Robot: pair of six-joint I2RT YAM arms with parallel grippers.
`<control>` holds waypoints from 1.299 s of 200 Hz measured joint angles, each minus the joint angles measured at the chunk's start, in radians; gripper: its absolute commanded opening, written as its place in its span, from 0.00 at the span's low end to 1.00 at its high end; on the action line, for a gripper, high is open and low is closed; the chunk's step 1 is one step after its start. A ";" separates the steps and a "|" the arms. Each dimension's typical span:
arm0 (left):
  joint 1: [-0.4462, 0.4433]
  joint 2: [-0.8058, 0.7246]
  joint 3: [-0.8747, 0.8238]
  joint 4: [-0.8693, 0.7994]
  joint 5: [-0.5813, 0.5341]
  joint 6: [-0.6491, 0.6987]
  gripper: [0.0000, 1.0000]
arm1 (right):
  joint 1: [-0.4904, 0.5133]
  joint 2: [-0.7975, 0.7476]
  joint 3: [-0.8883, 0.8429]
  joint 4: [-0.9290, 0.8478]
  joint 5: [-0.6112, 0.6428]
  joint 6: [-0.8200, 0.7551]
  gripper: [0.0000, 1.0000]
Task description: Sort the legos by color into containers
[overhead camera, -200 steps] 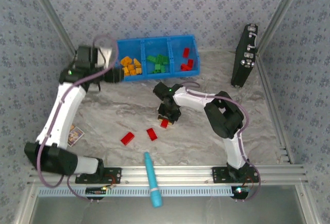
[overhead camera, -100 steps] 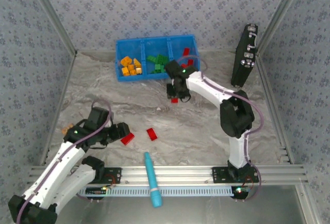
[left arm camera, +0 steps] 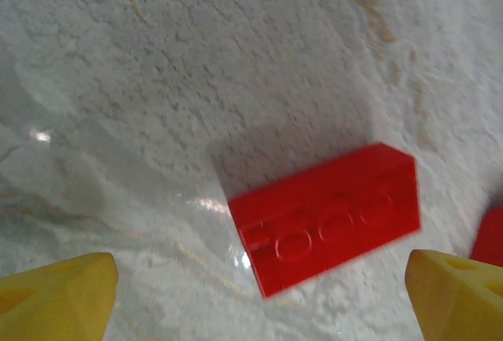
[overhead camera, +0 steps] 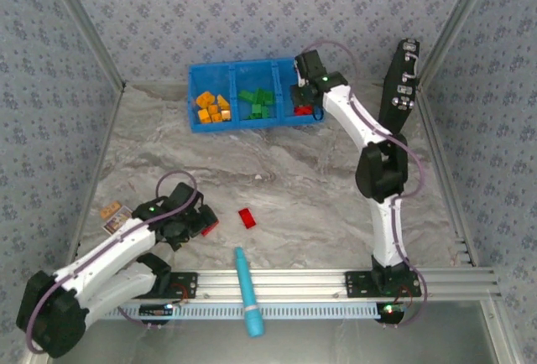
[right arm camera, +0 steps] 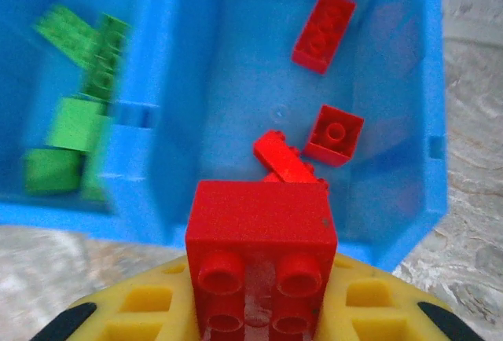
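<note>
Grey-blue patterned walls close in a pale, marble-veined worktop [overhead camera: 277,171]. At its far edge, left of the middle, sits the blue tray [overhead camera: 214,79] with three joined compartments. The left one holds the orange-yellow bricks [overhead camera: 212,106], the middle one the green bricks [overhead camera: 257,102], and the right one a few red bricks [right arm camera: 324,31].

The right arm reaches out to the tray's right end. The right gripper [overhead camera: 304,100] is clamped on a red brick [right arm camera: 261,231]. From the wrist camera, the brick sits studs-up between the yellow fingers [right arm camera: 149,306], over the near wall of the red compartment. Three red pieces lie on the blue floor beyond it.

The left arm is folded low near the worktop's near left corner. The left gripper [left arm camera: 258,294] stands wide, its two yellow fingertips far apart, with a loose red brick [left arm camera: 326,215] lying flat on the worktop between them. I can't see either tip touching it. Another red brick [overhead camera: 247,217] lies just to the right of it, nearer the middle of the worktop.

A teal stick [overhead camera: 247,291] lies across the near rail, pointing in towards the worktop. A black case [overhead camera: 398,87] stands upright in the far right corner. A small card [overhead camera: 113,215] lies by the left edge.
</note>
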 measured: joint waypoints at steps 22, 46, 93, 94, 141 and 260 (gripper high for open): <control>0.000 0.098 0.000 0.080 -0.019 -0.016 0.94 | -0.028 0.105 0.023 0.011 -0.004 -0.021 0.27; -0.005 0.157 0.015 0.105 -0.037 -0.031 0.93 | -0.046 0.156 0.072 0.010 -0.026 -0.045 0.51; -0.011 0.254 0.061 0.105 -0.055 -0.058 0.80 | -0.048 0.181 0.143 0.051 -0.084 -0.075 0.71; -0.012 0.258 0.063 0.103 -0.056 -0.059 0.79 | -0.048 0.181 0.143 0.051 -0.086 -0.075 0.71; -0.031 0.350 0.117 0.072 -0.102 -0.067 0.40 | -0.047 0.172 0.124 0.082 -0.117 -0.086 0.73; 0.098 0.685 0.996 0.174 -0.061 0.265 0.05 | -0.043 -0.443 -0.451 0.198 -0.210 -0.118 0.84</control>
